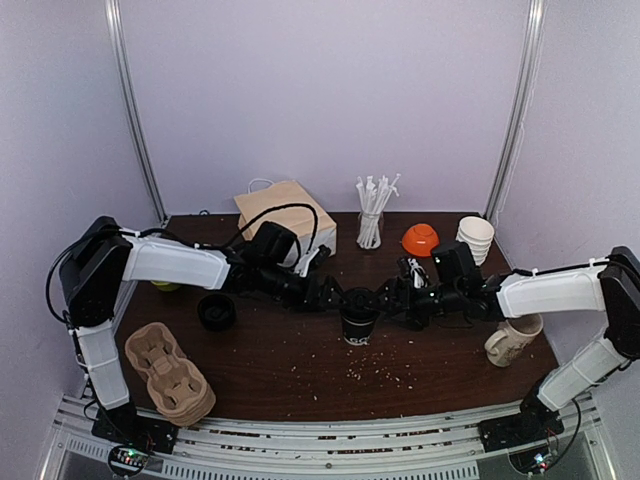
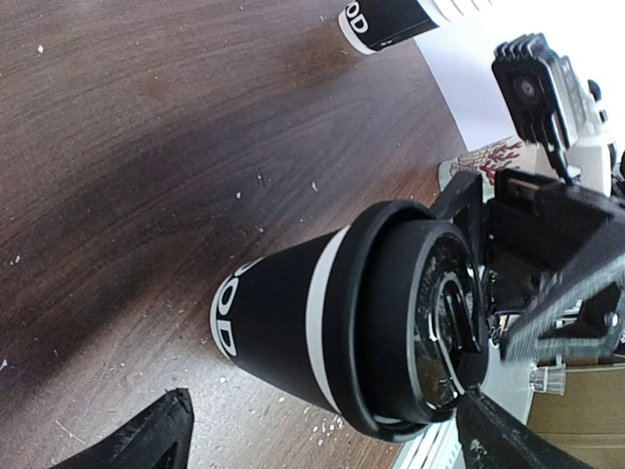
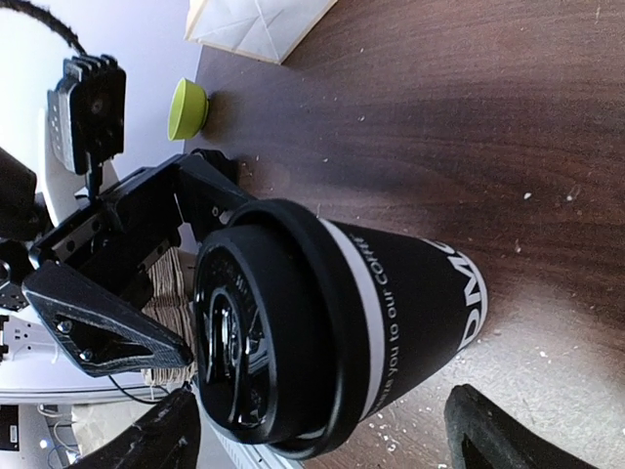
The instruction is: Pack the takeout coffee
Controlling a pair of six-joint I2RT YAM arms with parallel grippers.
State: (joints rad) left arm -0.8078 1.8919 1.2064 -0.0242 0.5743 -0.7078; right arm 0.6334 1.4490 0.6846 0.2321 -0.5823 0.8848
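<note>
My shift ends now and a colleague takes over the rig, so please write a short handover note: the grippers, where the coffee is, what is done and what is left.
Left gripper: open, holds nothing, fingers on either side of the cup.
Right gripper: open, holds nothing, facing the left one from the cup's other side.
Takeout coffee: upright in the middle of the table, between the two grippers.
Done: the lid is on the cup.
Left: the cup is not packed yet. It probably goes into the pulp cup carrier at the near left or the paper bag at the back.
</note>
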